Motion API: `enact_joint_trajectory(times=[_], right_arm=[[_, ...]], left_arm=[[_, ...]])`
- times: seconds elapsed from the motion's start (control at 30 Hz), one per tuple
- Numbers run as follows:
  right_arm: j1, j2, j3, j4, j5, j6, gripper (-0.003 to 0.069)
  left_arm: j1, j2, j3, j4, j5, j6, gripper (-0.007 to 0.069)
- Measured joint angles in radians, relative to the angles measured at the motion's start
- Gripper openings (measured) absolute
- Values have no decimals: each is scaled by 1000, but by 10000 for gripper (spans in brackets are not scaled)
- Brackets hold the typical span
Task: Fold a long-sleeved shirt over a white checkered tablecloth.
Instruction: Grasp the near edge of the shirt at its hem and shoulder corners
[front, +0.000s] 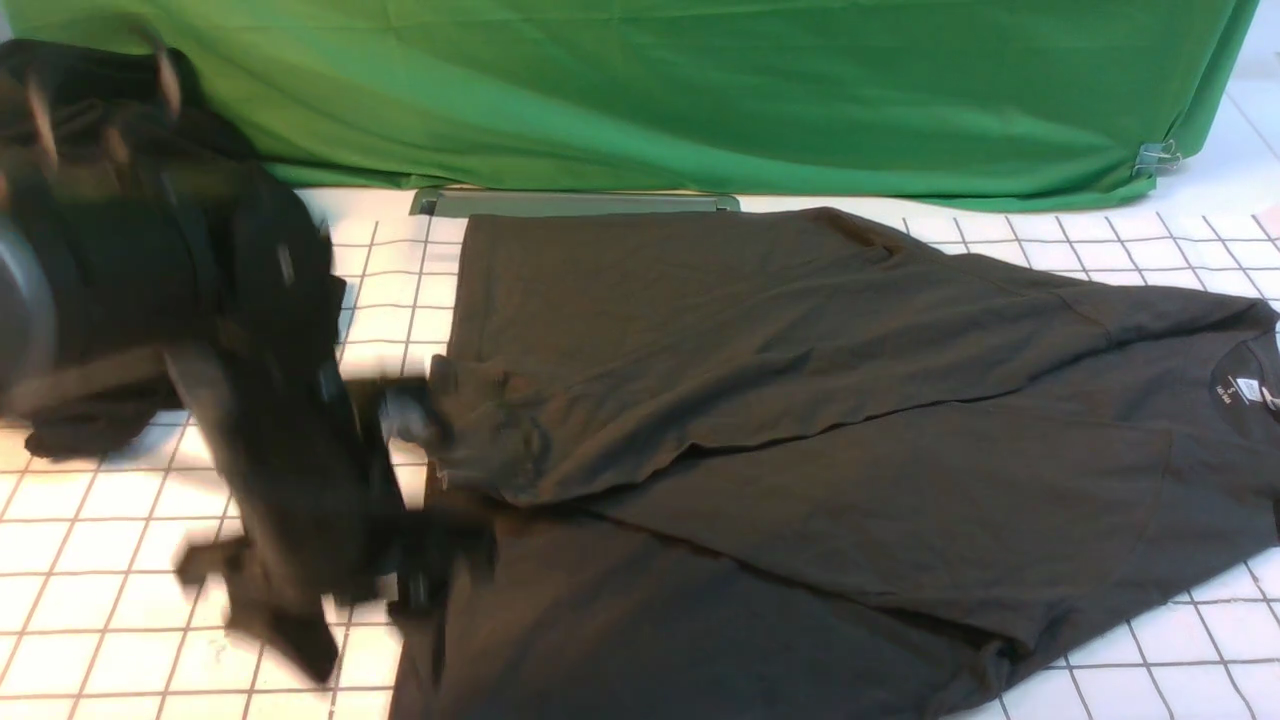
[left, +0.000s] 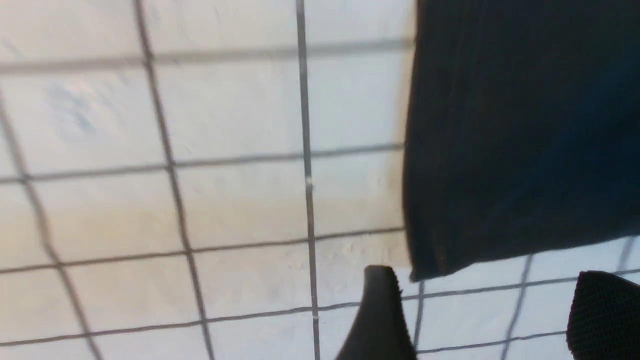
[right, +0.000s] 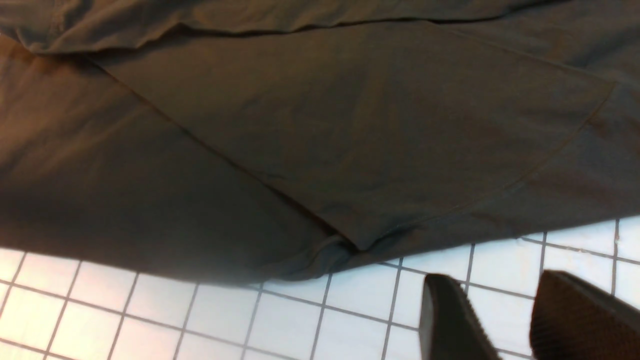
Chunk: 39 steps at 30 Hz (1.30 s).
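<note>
Left arm (front: 270, 450) is a blur at the left of the tabletop, so its exact pose cannot be told; left fingers (left: 380, 320) stand apart with nothing between them, low over the tablecloth (front: 100, 540) and just beside the shirt's left edge; the risk here is a fingertip catching the soft knit as the arm moves and dragging the fold open

The shirt (front: 800, 400) lies flat across the middle and right of the tablecloth, collar (front: 1250, 370) to the right, a sleeve (front: 750, 370) laid slantwise over the body; the sleeve's end (front: 490, 440) is bunched, not smooth; folded over as it is, that lump would likely sit inside the stack and leave it crooked; a second layer lies loose over the lower body, and a pinch that takes only the top layer could peel it from the one below

The shirt's near left corner runs out of the front view, so whether it lies flat cannot be told

Right fingers (right: 450, 325) are parted as well, holding nothing, over bare tablecloth just beside the shirt's near edge where a seam (right: 345, 240) puckers; the right arm does not show in the front view; closing there may grip the thick pucker alone and slip, or nip the tablecloth along with the knit and lift both
</note>
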Motion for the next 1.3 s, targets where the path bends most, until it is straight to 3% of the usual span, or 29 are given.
enact_joint_trajectory(times=[0.13, 0.57, 0.67, 0.7, 0.77, 0.83, 0.93, 1.0, 1.07, 1.13, 1.23, 1.3], right_arm=[[0, 0, 0, 0, -1, 0, 241], [0, 0, 2, 0, 12, -3, 241], [0, 0, 2, 7, 24, -2, 263], [0, 0, 2, 8, 24, -2, 267], [12, 8, 2, 22, 36, -1, 331], [69, 39, 2, 22, 49, -1, 418], [189, 107, 2, -9, 61, -3, 486], [226, 138, 2, -32, 63, -3, 498], [359, 234, 2, -138, 63, 0, 518], [404, 282, 2, -179, 58, 6, 520], [548, 426, 2, -346, -9, 44, 524], [578, 462, 2, -394, -37, 54, 523]], left_arm=[[-14, 1, 99, -79, -127, 8, 406], [-14, 70, 117, -119, -143, 88, 325], [-14, 74, 117, -148, -151, 126, 221], [-14, 74, 117, -150, -153, 130, 221], [-14, 75, 117, -161, -160, 164, 82], [-14, 69, 117, -158, -160, 178, 27], [-14, 33, 117, -131, -153, 180, 17], [-14, 18, 117, -123, -148, 180, 17], [-14, -20, 117, -111, -147, 180, 17], [-14, -33, 117, -109, -147, 180, 17], [-14, -56, 117, -104, -153, 181, 17], [-14, -57, 117, -102, -155, 181, 17]])
